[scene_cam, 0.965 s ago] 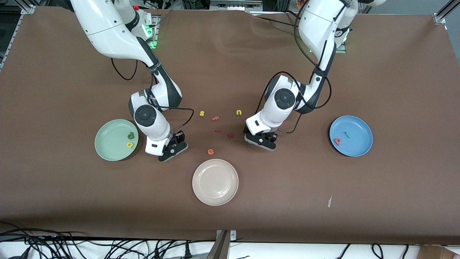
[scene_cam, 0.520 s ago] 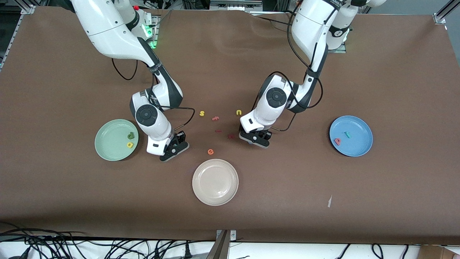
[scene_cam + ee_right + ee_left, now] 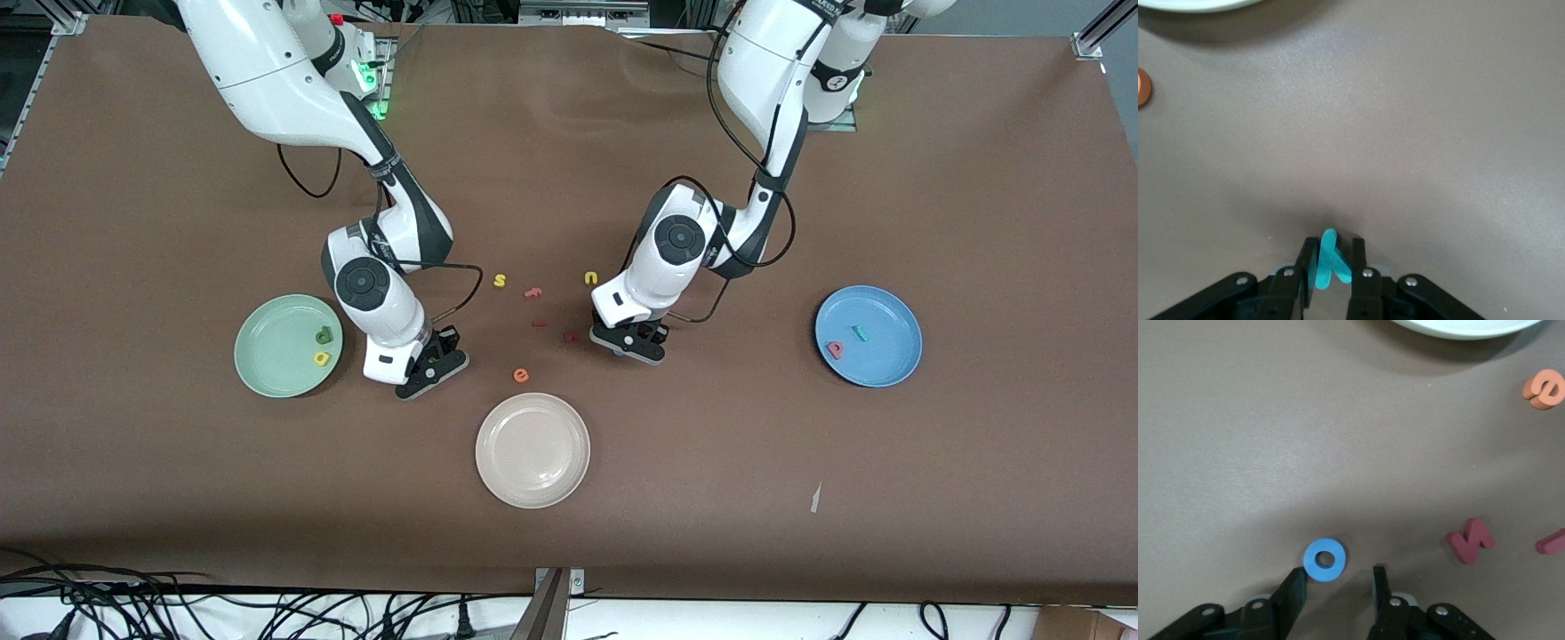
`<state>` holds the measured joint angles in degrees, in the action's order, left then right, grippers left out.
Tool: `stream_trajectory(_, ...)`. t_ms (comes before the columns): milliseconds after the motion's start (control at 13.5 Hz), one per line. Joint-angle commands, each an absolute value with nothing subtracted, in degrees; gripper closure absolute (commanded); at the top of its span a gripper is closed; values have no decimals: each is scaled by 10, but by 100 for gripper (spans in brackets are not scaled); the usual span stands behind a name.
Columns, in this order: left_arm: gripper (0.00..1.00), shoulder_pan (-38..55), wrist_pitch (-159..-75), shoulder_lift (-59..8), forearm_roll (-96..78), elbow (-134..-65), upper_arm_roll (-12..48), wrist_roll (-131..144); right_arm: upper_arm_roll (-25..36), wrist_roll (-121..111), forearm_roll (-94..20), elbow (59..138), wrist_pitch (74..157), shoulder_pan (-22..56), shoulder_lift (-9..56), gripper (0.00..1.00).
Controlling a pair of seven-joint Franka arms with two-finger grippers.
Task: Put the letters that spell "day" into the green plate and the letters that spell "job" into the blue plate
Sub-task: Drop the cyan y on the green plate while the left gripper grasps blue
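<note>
The right gripper (image 3: 1333, 261), low beside the green plate (image 3: 267, 356), is clamped on the teal "y" (image 3: 1330, 268), while the left gripper (image 3: 1337, 587), at the table, has its fingers apart beside the blue "o" (image 3: 1325, 559).

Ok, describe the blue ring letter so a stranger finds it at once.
Start at the cream-white plate, then go to the left gripper, low over the table toward the left arm's end. The blue "o" lies flat at its fingertips, the only ring-shaped blue letter beside dark red ones.
</note>
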<state>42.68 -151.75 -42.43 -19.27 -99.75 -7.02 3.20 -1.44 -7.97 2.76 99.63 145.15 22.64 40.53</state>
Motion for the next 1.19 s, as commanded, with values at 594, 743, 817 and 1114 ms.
stream_trajectory(594,54,439,-1518,-447,-216,-972,-90,27,-14,-85,23,953,1312,198,375,91)
stream_trajectory(743,59,439,-1518,-448,-215,-972,-90,27,-8,-83,22,954,1261,187,355,91)
stream_trajectory(817,59,439,-1518,-448,-215,-972,-90,27,3,-85,22,954,1231,183,347,91)
stream_trajectory(1114,69,438,-1518,-448,-214,-972,-91,26,70,-90,22,970,1190,181,330,91)
